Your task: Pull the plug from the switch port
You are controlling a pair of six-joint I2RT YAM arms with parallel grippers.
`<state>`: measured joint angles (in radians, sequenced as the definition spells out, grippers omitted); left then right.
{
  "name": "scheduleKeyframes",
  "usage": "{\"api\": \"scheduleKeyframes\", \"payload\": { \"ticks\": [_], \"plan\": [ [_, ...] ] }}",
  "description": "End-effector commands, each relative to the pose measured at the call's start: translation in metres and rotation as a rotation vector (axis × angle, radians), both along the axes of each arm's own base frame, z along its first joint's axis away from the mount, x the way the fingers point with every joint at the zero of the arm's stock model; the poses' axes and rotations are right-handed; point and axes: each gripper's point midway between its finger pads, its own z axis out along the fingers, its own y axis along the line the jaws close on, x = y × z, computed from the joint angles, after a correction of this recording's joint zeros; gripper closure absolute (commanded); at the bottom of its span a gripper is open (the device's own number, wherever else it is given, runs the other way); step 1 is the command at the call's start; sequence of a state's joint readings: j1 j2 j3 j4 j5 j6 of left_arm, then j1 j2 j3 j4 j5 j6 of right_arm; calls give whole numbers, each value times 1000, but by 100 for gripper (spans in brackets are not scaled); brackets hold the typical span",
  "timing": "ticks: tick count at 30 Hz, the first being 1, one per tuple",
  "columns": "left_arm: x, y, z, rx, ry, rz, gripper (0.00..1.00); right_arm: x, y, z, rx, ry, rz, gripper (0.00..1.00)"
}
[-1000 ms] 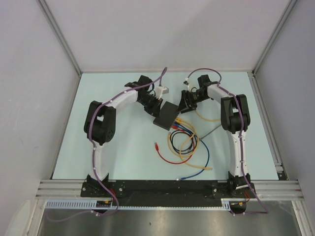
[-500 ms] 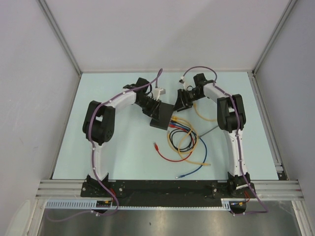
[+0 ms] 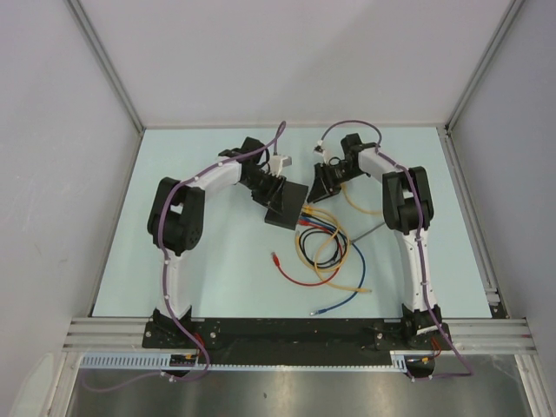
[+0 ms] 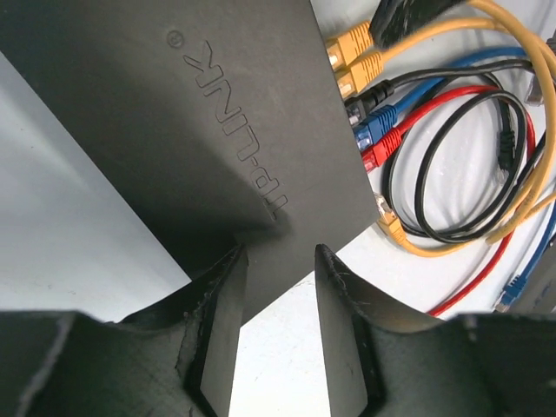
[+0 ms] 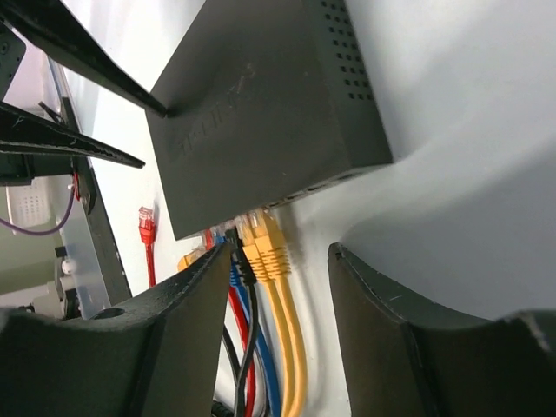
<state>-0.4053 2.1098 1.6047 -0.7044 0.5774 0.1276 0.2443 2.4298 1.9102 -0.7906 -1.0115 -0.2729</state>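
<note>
Pre-grasp stage of plug extraction; no plug is out of its socket yet. The left gripper (image 4: 280, 254) stands partly open, with one corner of the switch (image 4: 191, 130) lying between its fingers. Bare table (image 4: 78, 234) shows between that corner and one finger, so a firm clamp cannot be confirmed. The right gripper (image 5: 280, 250) is spread wide at the socket edge of the box. Its jaws straddle the two yellow plugs (image 5: 265, 243), which sit just ahead of the fingertips and nearer one finger than the other. The black plug (image 4: 369, 94) and blue plug (image 4: 375, 123) lie just beside that nearer finger, at the margin of the gap. The step in hand is probably to seat the right jaws on a single plug. To do it well, the gap should be centred on one yellow plug only, with its neighbour outside the fingers, and the pads should close on the moulded body rather than the cable. The pull should then run straight back along the socket axis, away from the left jaws. The left jaws should first tighten on the box, otherwise it is likely to slide along with the lead.
</note>
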Motion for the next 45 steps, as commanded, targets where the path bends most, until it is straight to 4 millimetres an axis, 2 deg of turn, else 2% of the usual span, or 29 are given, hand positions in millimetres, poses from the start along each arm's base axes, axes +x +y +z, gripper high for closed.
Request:
{"api": "scheduleKeyframes", "payload": {
  "ticks": [1, 17, 23, 30, 36, 39, 45],
  "plan": [
    [8, 10, -20, 84, 3, 42, 54, -8, 6, -26, -58, 9, 40, 47],
    [12, 10, -22, 90, -4, 45, 53, -20, 19, -32, -49, 38, 80, 53],
    [12, 11, -23, 96, -4, 46, 53, -25, 24, -35, -45, 44, 99, 59],
    [12, 12, -22, 99, -11, 44, 53, -23, 25, -37, -44, 45, 94, 63],
    [13, 13, -22, 106, -18, 43, 53, -14, 17, -37, -21, 73, 46, 64],
    [13, 13, -22, 110, -22, 41, 53, -9, 16, -37, -28, 63, 30, 71],
    [13, 12, -21, 115, -28, 36, 52, -12, 22, -40, -51, 38, 55, 81]
  ]
}}
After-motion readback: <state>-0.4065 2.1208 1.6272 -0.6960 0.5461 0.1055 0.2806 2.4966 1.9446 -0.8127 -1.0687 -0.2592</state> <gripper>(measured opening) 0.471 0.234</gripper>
